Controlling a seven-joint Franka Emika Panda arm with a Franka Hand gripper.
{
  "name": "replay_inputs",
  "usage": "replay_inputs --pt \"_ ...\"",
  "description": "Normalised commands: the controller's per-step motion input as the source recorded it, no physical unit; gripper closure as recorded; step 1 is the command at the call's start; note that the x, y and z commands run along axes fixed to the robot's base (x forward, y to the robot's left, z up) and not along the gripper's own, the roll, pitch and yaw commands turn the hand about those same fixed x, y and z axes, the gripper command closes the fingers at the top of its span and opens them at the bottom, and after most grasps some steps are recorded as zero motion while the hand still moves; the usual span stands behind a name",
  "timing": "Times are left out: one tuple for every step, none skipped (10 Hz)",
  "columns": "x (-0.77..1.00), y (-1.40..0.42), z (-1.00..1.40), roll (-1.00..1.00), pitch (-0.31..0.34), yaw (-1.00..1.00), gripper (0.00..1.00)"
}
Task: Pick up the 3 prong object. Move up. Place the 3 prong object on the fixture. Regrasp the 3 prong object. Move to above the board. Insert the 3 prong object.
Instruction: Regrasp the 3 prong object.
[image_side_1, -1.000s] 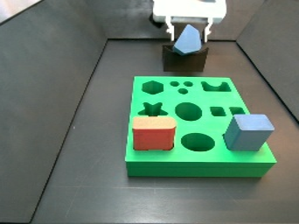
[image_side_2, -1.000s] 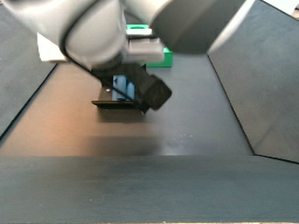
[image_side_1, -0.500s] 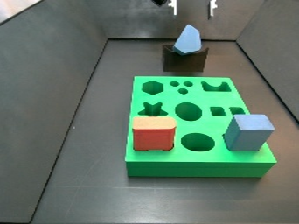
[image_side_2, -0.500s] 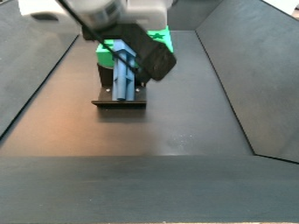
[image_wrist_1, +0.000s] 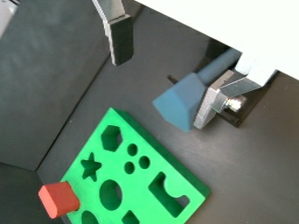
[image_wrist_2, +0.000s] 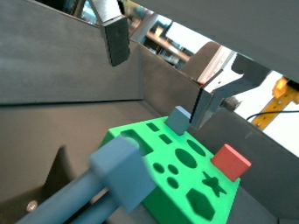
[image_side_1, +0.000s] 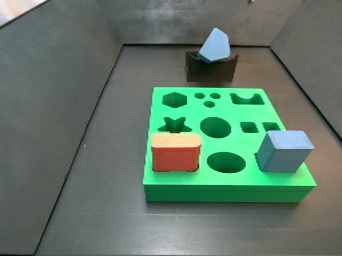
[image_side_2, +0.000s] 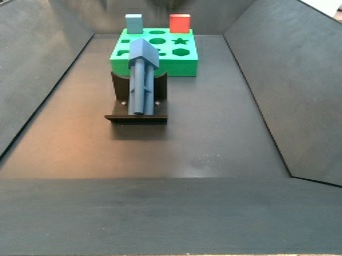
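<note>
The 3 prong object (image_side_2: 143, 78) leans lengthwise on the fixture (image_side_2: 136, 116) (claw (image_wrist_1: 163, 70) open, empty).

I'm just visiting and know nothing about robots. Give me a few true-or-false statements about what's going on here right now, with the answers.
1. The 3 prong object rests on the fixture. True.
2. The gripper is holding the 3 prong object. False: its jaws are open and empty, above the piece, as the wrist views show.
3. A red block sits on the board. True.
4. The pale blue cube lies on the floor beside the board. False: it sits on the board.
5. The gripper shows in both side views. False: it appears only in the wrist views.
</note>
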Motion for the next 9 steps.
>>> replay_inputs --pt "-0.04 -0.66 0.45 1.0 0.036 0.01 0.0" --pt "-0.02 -0.45 0.19 1.0 0.036 0.01 0.0" --pt "0.01 -0.18 0.03 1.0 0.034 0.01 0.0" --pt "0.0 -0.06 0.04 1.0 0.035 0.01 0.0" --pt "0.0 -0.04 0.03 1.0 0.034 0.01 0.0" --pt "0.01 -0.04 0.02 1.0 0.032 0.01 0.0" --pt "0.01 -0.02 0.01 1.0 0.03 0.02 0.0" --pt "0.01 -0.02 0.01 1.0 0.03 0.02 0.0" --pt "0.01 -0.02 0.01 1.0 0.032 0.02 0.0"
